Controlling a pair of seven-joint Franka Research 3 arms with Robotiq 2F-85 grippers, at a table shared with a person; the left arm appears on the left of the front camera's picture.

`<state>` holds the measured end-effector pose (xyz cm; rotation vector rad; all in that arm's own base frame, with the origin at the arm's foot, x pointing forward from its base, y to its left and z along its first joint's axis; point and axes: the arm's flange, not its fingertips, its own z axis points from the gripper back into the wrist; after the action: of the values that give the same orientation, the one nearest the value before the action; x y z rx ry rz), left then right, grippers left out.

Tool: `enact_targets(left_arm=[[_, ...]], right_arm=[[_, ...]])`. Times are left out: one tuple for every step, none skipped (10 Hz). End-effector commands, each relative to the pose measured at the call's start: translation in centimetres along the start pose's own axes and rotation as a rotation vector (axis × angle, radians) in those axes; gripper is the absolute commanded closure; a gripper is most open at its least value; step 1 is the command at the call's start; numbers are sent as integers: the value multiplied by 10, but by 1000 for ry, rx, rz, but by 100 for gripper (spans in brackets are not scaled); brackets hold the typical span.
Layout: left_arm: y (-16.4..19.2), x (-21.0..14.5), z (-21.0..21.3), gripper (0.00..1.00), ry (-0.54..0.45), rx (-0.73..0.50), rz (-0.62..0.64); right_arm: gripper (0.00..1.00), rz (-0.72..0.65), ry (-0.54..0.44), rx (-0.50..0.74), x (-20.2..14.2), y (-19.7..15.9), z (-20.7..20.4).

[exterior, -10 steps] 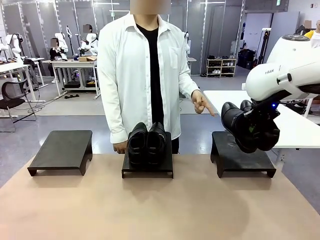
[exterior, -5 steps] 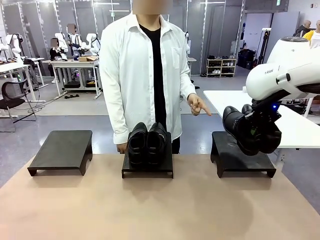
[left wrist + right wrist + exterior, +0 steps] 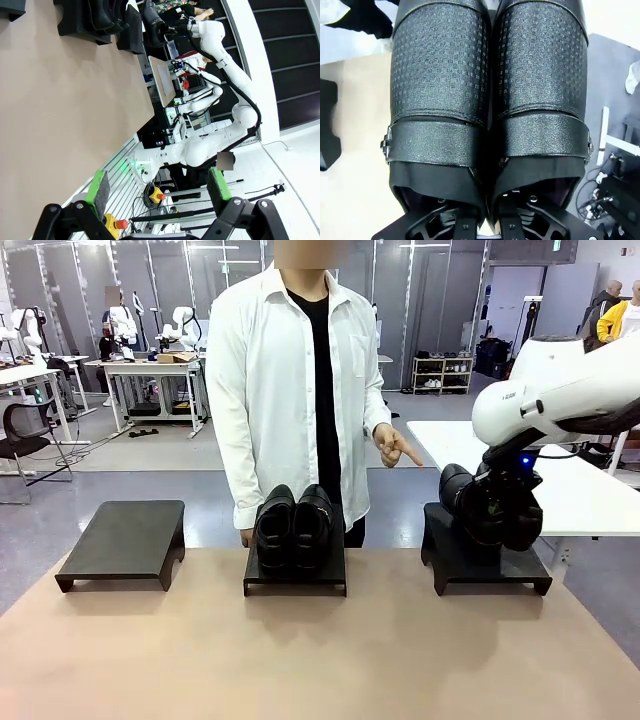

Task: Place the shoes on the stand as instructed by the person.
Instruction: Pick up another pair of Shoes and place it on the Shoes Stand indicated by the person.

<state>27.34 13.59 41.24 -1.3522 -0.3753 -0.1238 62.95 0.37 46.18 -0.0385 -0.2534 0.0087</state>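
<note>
Lowered since a second ago: ankle boots (image 3: 478, 508), pair, carried by right gripper (image 3: 489, 220), fingers clamped on the adjoining inner collars; now just over right stand (image 3: 487, 558), at 3 o'clock of the table. Long axis slightly tilted, toes toward 10 o'clock. Risk: heels overhanging stand's edge, pair tipping on release. Dress shoes (image 3: 293, 525): middle stand (image 3: 296, 575). Person's hand (image 3: 396, 447) points right. Left gripper (image 3: 157, 187): fingers spread, empty.

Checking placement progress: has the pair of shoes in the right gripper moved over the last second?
Yes. The held shoes have come down and slightly toward picture left, closer to the right stand than before.
</note>
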Motion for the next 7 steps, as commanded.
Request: enact_targets(left_arm=[[-1,0,0,0,4,-7,-7],[-1,0,0,0,4,-7,-7],[-1,0,0,0,4,-7,-7],[-1,0,0,0,4,-7,-7],[-1,0,0,0,4,-7,-7],[-1,0,0,0,4,-7,-7],[-1,0,0,0,4,-7,-7]], right_arm=[[91,-44,12,-2,14,5,-2],[91,-54,32,-6,16,5,-11],[91,-54,43,0,16,7,-16],[91,-45,54,-6,16,11,-23],[91,-48,66,-4,15,12,-26],[91,-52,73,-7,14,12,-30],[83,-55,73,-3,14,11,-31]])
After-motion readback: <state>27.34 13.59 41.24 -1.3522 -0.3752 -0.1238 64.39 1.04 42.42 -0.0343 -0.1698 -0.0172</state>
